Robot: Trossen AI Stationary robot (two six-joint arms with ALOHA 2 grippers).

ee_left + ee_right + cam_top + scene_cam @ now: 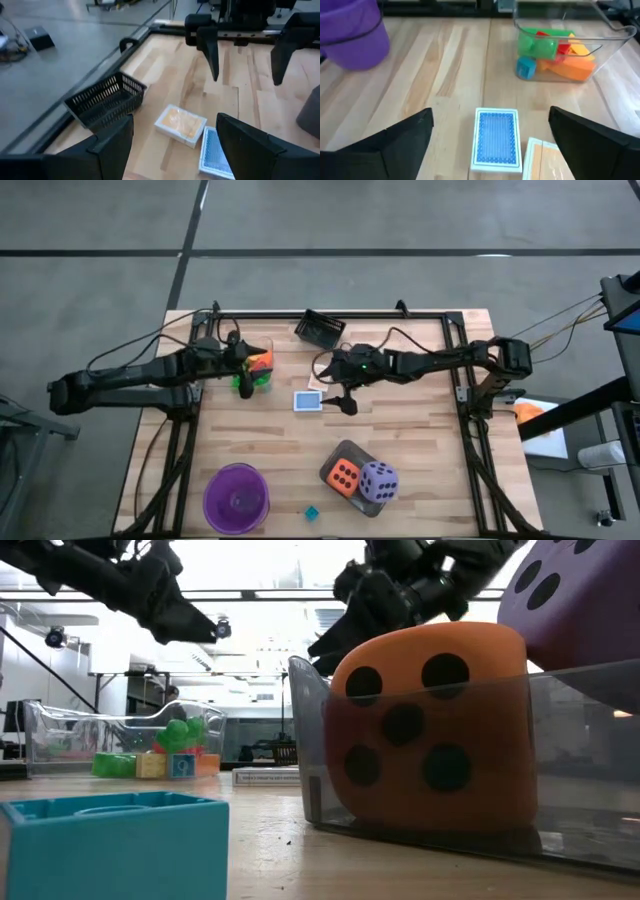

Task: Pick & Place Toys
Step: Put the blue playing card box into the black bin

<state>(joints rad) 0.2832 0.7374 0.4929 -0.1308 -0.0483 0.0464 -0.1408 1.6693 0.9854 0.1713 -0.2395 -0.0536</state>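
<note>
My right gripper (340,400) is open and is held well above the table, tilted toward a blue-backed, white-edged card deck (495,137) lying flat on the table. A pale card box (181,125) lies flat beside the deck. My left gripper (244,372) is open and empty above a clear container (565,50) holding several coloured blocks. The orange die (343,476) and the purple die (378,481) sit in the grey tray (352,448) at the near middle. A teal block (312,512) lies on the table near the front edge.
A purple bowl (237,498) stands at the near left. A black mesh basket (320,330) sits at the far middle. Black frame rails run along the table's far, left and right edges. Bare wood lies between the card deck and the grey tray.
</note>
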